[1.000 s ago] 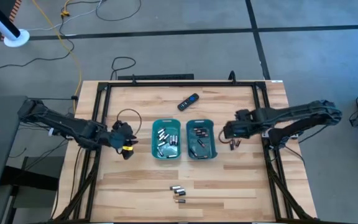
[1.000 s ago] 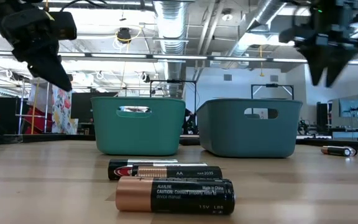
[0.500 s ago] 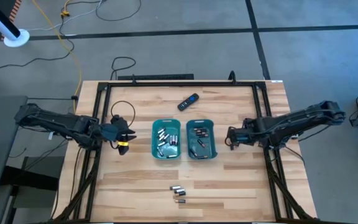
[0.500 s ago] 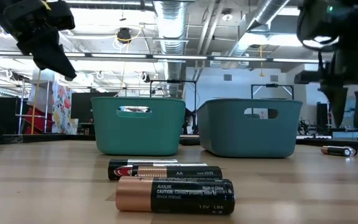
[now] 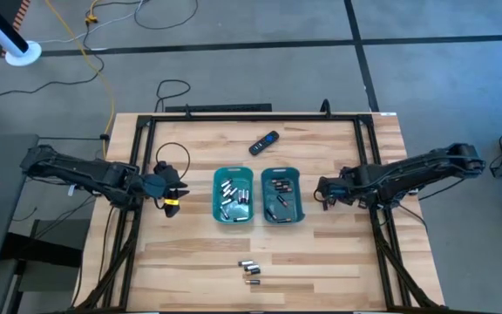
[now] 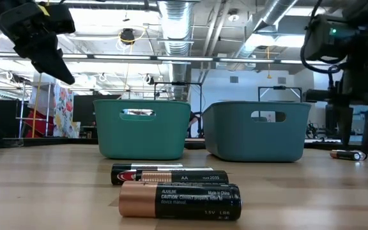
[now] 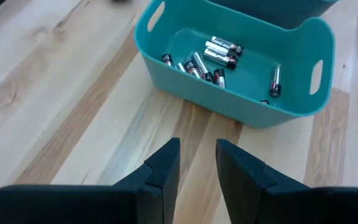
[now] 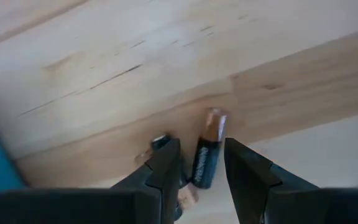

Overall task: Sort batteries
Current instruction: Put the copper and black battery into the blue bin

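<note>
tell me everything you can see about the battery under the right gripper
The battery is a small cylinder, mostly black with a coppery end, lying flat on the light wooden table, just right of the right teal tray. In the right wrist view it sits between the open fingers of the right gripper, which straddle it, not visibly clamped. A second small battery lies close beside it, partly hidden by a finger. In the low view it shows as a dark cylinder resting on the tabletop.

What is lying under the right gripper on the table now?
A dark battery with a coppery end lies on the wood between the open fingers of the right gripper. A second small object beside it is partly covered.
</note>
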You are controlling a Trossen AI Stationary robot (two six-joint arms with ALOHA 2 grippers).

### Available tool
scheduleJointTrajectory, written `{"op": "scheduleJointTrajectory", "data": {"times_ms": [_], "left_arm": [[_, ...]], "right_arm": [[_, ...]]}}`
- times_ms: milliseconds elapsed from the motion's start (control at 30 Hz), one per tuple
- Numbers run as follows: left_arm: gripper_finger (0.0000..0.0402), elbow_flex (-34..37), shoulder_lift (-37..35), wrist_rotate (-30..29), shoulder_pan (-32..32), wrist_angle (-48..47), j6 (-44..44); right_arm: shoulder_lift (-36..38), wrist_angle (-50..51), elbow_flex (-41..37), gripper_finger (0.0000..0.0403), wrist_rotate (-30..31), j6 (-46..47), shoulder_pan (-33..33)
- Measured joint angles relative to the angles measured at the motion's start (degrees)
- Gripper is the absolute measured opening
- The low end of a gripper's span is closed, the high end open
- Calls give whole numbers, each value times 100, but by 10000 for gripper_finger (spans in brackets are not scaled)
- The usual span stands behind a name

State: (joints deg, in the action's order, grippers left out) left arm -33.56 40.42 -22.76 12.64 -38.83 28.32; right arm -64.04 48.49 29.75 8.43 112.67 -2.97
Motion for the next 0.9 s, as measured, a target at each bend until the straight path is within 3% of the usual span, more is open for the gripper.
{"op": "scheduleJointTrajectory", "data": {"times_ms": [600, 900], "left_arm": [[100, 0, 0, -3, 0, -264, 0], [100, 0, 0, -3, 0, -278, -3]], "right_arm": [[-1145, -302, -67, 129, -409, -366, 24], [-780, -353, -69, 38, -571, -824, -9]]}}
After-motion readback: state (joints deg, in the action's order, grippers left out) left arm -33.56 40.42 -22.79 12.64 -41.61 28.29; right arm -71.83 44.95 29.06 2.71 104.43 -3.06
